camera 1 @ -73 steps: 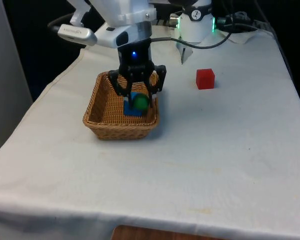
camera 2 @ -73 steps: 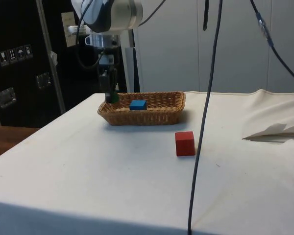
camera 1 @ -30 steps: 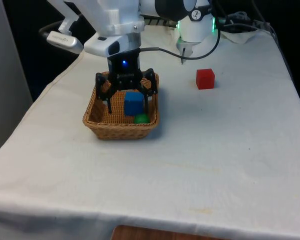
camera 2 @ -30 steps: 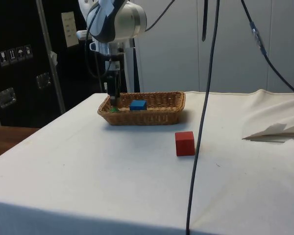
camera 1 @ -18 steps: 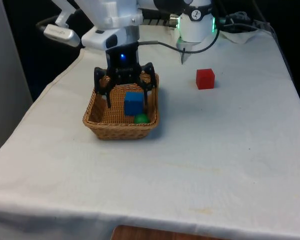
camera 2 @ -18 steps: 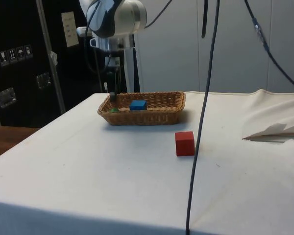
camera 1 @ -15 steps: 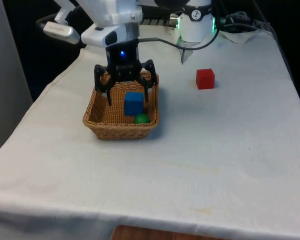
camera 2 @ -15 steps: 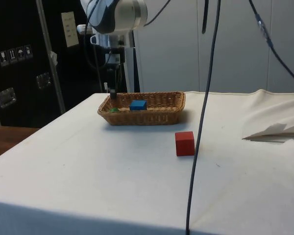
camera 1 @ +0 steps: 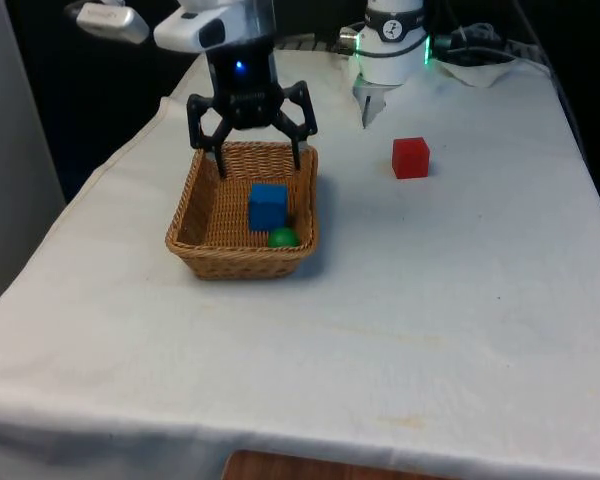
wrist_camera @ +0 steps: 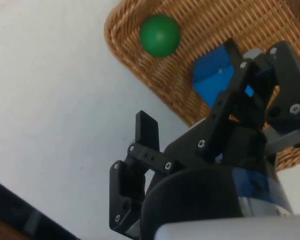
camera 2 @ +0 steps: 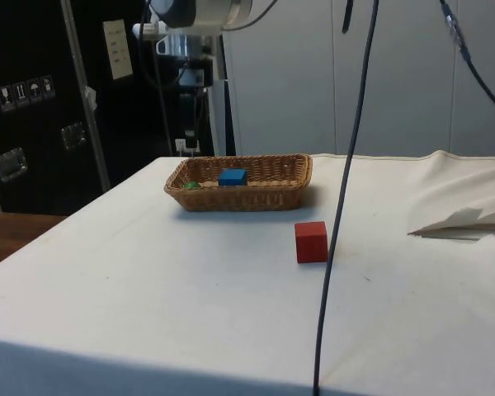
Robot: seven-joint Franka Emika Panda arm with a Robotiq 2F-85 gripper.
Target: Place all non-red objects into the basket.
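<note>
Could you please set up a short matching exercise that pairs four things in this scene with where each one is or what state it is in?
Things:
1. green ball
2. blue cube
3. red cube
4. gripper

Places or states:
A. on the cloth, outside the basket
B. open, above the basket's near end
C. in the basket's near corner
D. mid-basket, beside the ball

Pairs: 1-C, 2-D, 3-A, 4-B

The basket (camera 1: 195, 215) stands on the table (camera 1: 430, 300), toward the front view's left. Inside it lie the block (camera 1: 268, 205) and, just before it at the near wall, the ball (camera 1: 282, 238). The cube (camera 1: 411, 158) sits on the table well apart, to the front view's right. The tool (camera 1: 252, 158) hangs above the basket's near end.
</note>
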